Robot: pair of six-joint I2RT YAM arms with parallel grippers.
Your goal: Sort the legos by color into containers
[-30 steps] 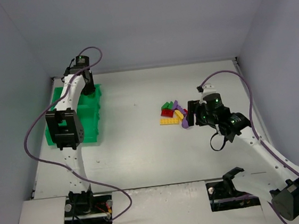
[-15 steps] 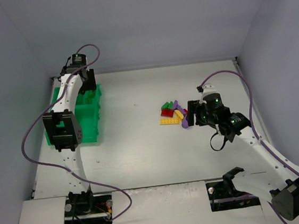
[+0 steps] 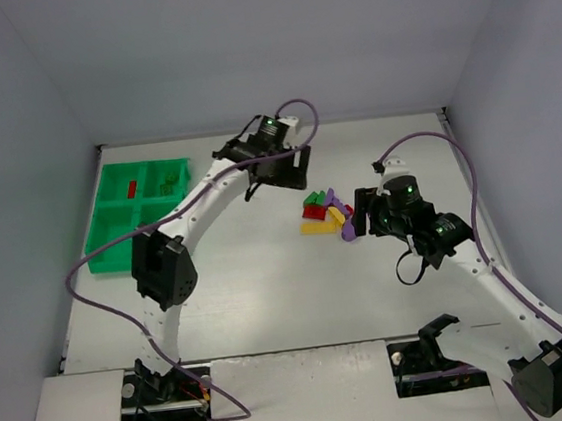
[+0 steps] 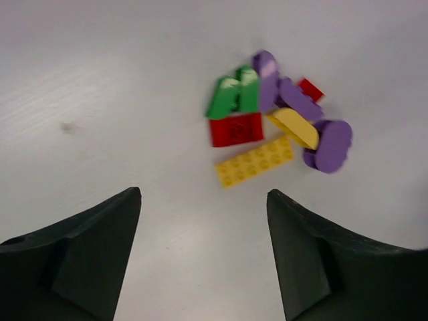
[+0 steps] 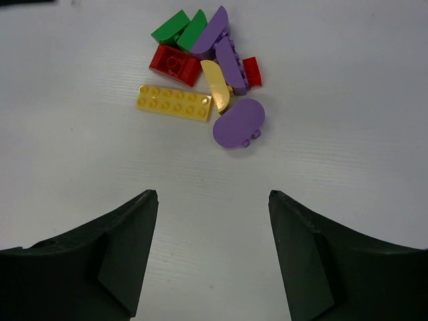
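Observation:
The legos lie in a loose pile (image 3: 323, 211) mid-table. It holds two green bricks (image 4: 233, 97), a red brick (image 4: 235, 129), a yellow plate (image 4: 254, 161), a yellow curved piece (image 5: 215, 85), purple pieces (image 5: 239, 124) and a small red one (image 5: 252, 71). My left gripper (image 4: 204, 194) hovers just left of the pile, open and empty. On the pile's right, my right gripper (image 5: 212, 195) is open and empty too. The containers are the compartments of the green tray (image 3: 113, 233) at far left. One red brick (image 3: 131, 189) and some green bricks (image 3: 166, 187) lie in its two far compartments.
Grey walls enclose the white table on the left, back and right. Purple cables loop from both arms. The left arm's elbow (image 3: 161, 268) hangs over the tray's near right corner.
My left arm has swung from over the tray's far side across to the pile, and its jaws have opened. The right arm has not moved.

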